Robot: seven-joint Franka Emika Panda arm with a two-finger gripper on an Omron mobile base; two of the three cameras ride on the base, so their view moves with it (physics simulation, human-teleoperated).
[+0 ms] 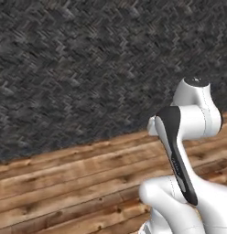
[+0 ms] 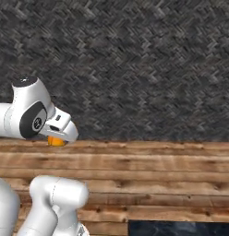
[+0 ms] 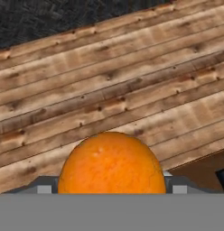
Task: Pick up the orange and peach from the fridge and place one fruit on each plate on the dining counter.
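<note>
Close against the hand camera, the orange (image 3: 112, 163) sits pinched in the claw (image 3: 112, 182), a grey finger (image 3: 45, 185) pressed at each side. Beyond it lie wooden floor planks (image 3: 132, 90), then a dark woven wall (image 3: 41, 18). From the right base view, the orange (image 2: 55, 141) peeks beneath the claw (image 2: 58, 138), and a black surface (image 2: 181, 228) corner shows at the bottom edge.
</note>
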